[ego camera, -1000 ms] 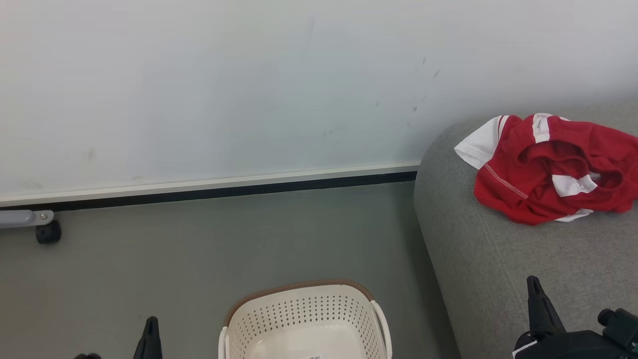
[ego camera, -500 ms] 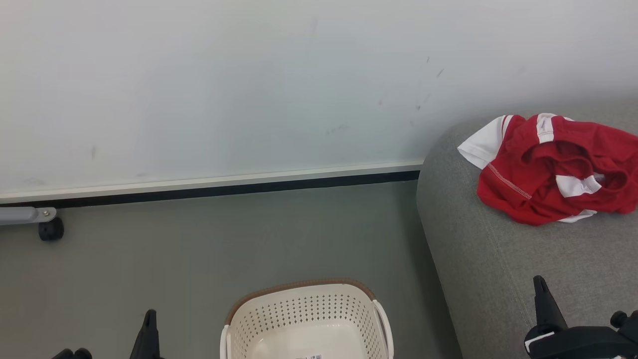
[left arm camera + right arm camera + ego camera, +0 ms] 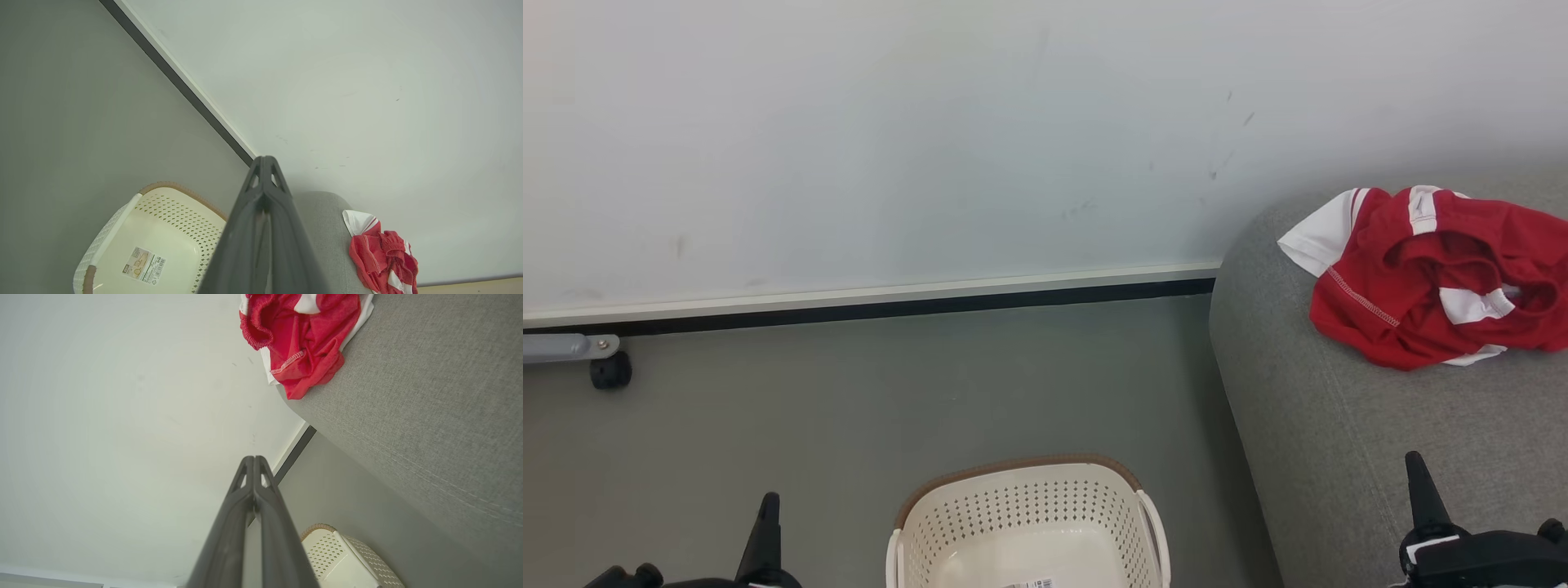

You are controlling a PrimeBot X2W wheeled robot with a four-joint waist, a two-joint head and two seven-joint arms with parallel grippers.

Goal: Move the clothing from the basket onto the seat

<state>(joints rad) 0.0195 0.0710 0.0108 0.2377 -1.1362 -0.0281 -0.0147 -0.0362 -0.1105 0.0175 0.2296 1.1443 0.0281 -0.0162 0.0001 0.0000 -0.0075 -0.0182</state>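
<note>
Slight camera shift; jaws closed, empty; clothing (image 3: 1429, 278) on grey seat (image 3: 1339, 441) by white wall (image 3: 849, 147)

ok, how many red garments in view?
2, as far as I can tell: both bunched in one heap on the seat, by the wall. None seen in the basket; folds may hide more.

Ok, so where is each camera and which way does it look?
Head view: on the robot's head, facing forward and down at the floor, wall, basket and seat holding the clothing; the shut left gripper and right gripper poke up at the bottom.
Left wrist view: on the left wrist, facing along the shut left gripper toward the wall, past the basket.
Right wrist view: on the right wrist, facing along the shut right gripper toward the wall, past the seat.
Shared: both wrist views catch basket, seat and clothing.
</note>
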